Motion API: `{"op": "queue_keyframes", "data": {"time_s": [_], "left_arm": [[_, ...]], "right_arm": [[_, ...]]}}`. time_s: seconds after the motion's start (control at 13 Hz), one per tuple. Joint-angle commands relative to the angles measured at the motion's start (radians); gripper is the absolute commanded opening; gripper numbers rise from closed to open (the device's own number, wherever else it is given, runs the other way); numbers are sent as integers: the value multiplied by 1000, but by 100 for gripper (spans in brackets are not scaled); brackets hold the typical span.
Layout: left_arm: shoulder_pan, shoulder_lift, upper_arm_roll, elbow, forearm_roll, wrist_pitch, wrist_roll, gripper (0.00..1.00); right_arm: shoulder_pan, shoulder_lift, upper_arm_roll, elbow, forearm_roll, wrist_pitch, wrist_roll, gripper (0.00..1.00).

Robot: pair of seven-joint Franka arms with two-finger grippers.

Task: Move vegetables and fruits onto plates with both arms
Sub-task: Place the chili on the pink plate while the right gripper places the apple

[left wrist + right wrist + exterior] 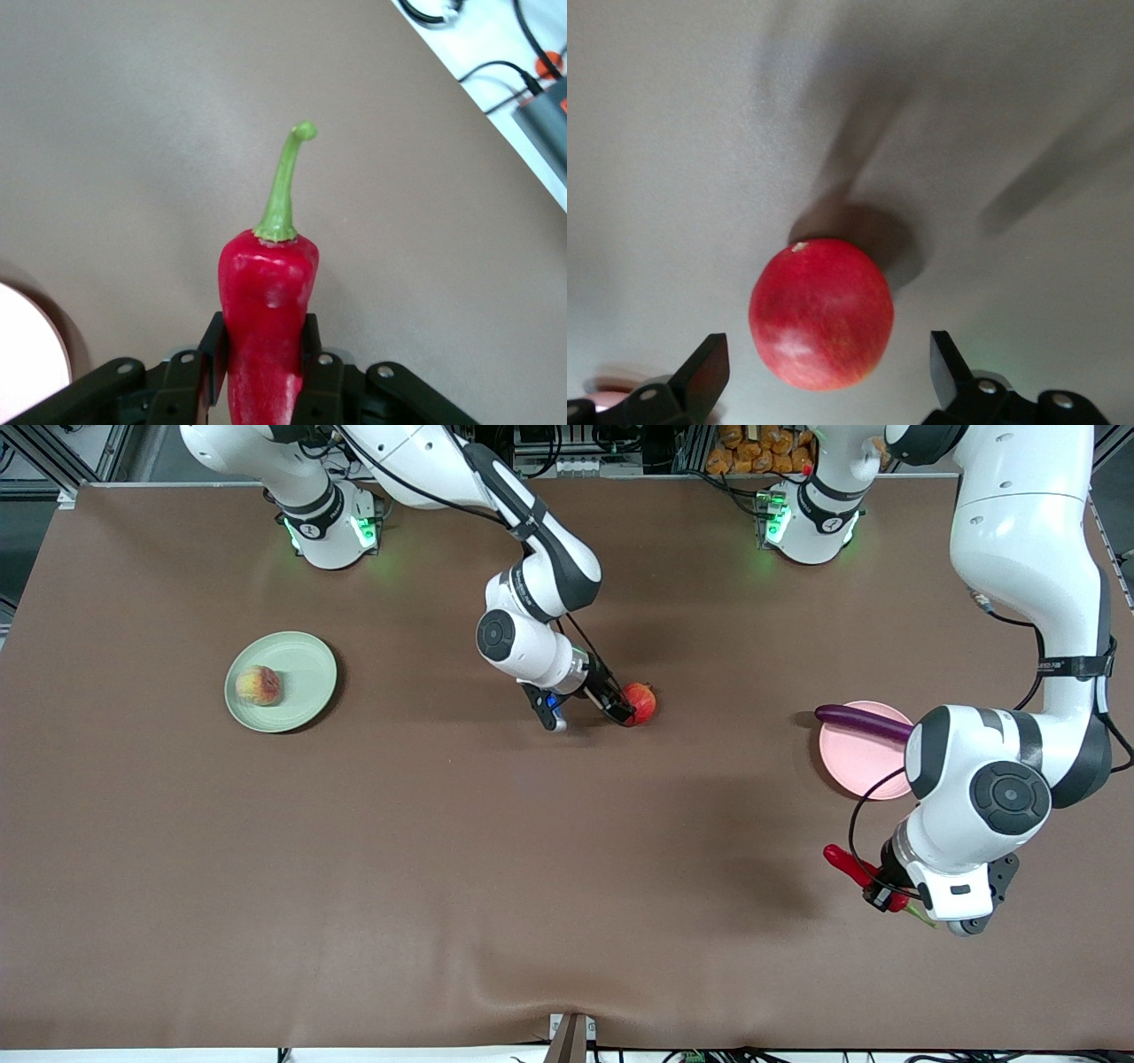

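Observation:
My right gripper [622,710] is open and low at the table's middle, its fingers on either side of the red apple-like fruit [641,701]. In the right wrist view the fruit [821,314] lies on the table just ahead of the open gripper [828,376]. My left gripper [886,893] is shut on the red chili pepper [846,864] and holds it over bare table beside the pale pink plate [855,766]. The left wrist view shows the chili [268,305] clamped in the gripper [263,363], green stem pointing away. The purple eggplant [861,720] lies on the pink plate. The peach [258,685] sits on the pale green plate [306,664].
The brown table cloth has a raised fold near the front edge [532,965]. A metal bracket [567,1038] stands at the front edge. The pink plate's rim [31,350] shows in the left wrist view. Cables and a box [540,111] lie past the table's edge.

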Motion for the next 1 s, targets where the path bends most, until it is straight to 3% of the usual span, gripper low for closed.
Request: {"op": "queue_keyframes", "data": {"time_s": [0.0,0.15,0.54,0.62,0.69,0.77,0.92], "left_arm": [[11,-11,1,-87,32,1,-171,0],[22,-32,1,-171,33,-1,-269,0],[152,-279,-2,-513,44,-1,-308,0],[154,-299,0,-551,44,-10,-291,0],[141,-298,3,-558,58,-63,-284,0],[131,-289,-6,-550,124,-143,-283,0],[83,-252,-6,-524,189,-252,-274,0]], "right_arm": [[33,30,-15,43,8,29,39,100],[42,50,-16,66,8,41,39,100],[99,110,-16,72,8,165,39,100],[100,111,-18,73,5,165,37,84],[104,111,-18,72,-18,165,36,35],[104,111,-18,72,-47,164,36,0],[90,99,-19,67,-69,133,30,0]]}}
